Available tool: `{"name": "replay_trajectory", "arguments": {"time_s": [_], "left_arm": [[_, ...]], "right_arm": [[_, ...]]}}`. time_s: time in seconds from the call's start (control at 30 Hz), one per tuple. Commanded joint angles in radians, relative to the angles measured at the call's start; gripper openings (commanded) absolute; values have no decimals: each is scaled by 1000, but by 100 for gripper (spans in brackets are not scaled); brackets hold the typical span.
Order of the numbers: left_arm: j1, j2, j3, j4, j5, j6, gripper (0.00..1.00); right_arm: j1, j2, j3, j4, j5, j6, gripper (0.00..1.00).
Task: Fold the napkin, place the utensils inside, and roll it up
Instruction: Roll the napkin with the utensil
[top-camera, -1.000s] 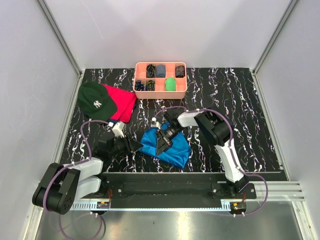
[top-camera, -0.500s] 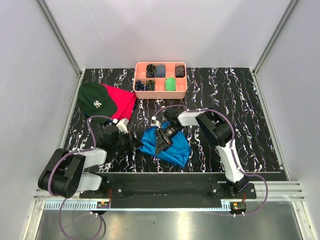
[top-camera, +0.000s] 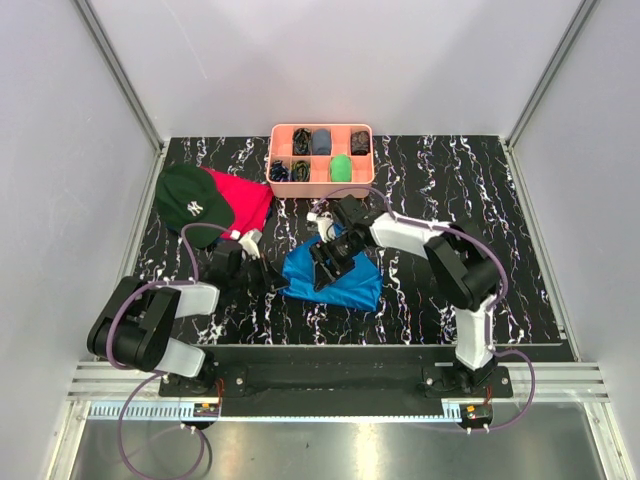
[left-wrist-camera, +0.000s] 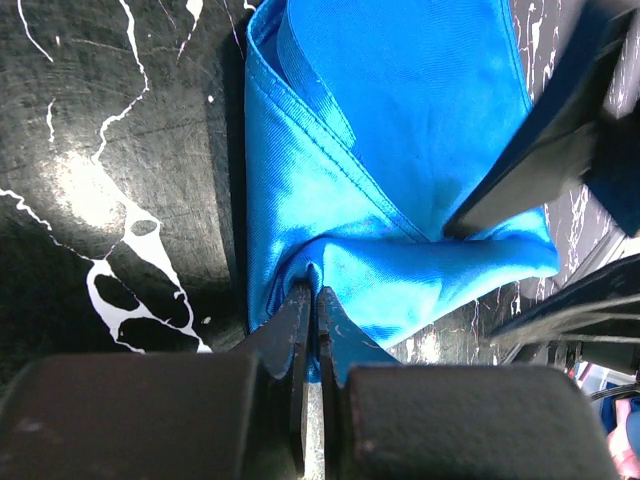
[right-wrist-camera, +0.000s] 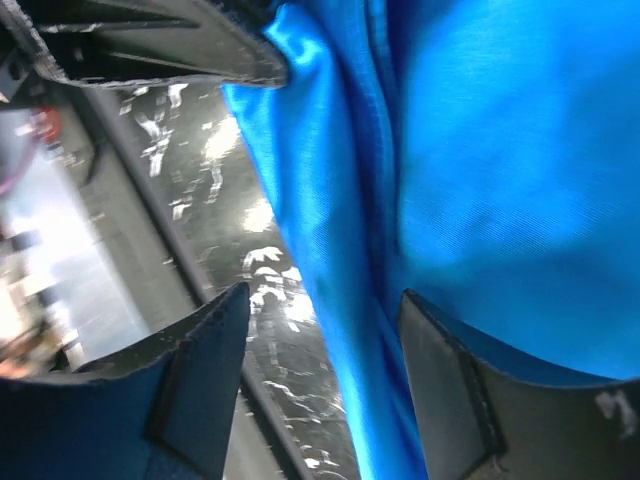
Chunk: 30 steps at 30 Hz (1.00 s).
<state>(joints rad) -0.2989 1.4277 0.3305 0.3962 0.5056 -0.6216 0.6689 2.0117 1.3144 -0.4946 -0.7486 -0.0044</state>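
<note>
Napkin (top-camera: 338, 285) sits middle of the counter (top-camera: 520, 200), nearer the near edge. It's bunched, thin, floppy, slippery-looking stuff. My left gripper (left-wrist-camera: 312, 300) is pinched tight on its left hem fold, and my right gripper (right-wrist-camera: 320, 300) hangs spread over the cloth. Hemmed edges look like the best grab.

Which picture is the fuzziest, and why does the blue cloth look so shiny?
Right wrist view: the fuzziest, with the napkin smeared and the left edge washed out white. Left wrist view: sharp enough to show the cloth's weave, with a bright glare patch on the table. Top external view: evenly lit and clear. The shine is probably the lamps bouncing off the smooth fabric.
</note>
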Motion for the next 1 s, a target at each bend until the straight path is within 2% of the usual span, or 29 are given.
{"name": "replay_trajectory", "arguments": {"time_s": [0.0,0.17,0.33,0.6,0.83,0.97], "left_arm": [[3,28,13,-68,-24,25,0],[3,36,28,-108,-35,17,0],[3,43,42,-146,-48,10,0],[3,66,56,-145,-41,-7,0],[3,65,62,-158,-42,-4,0],[3,66,62,-163,-41,-1,0]], "right_arm": [[18,-160,-53,100,222,-34,73],[170,-281,-145,185,472,-113,78],[291,-301,-207,234,679,-166,80],[319,-243,-198,255,671,-210,79],[317,-199,-182,252,624,-218,72],[319,-173,-184,252,664,-229,70]]}}
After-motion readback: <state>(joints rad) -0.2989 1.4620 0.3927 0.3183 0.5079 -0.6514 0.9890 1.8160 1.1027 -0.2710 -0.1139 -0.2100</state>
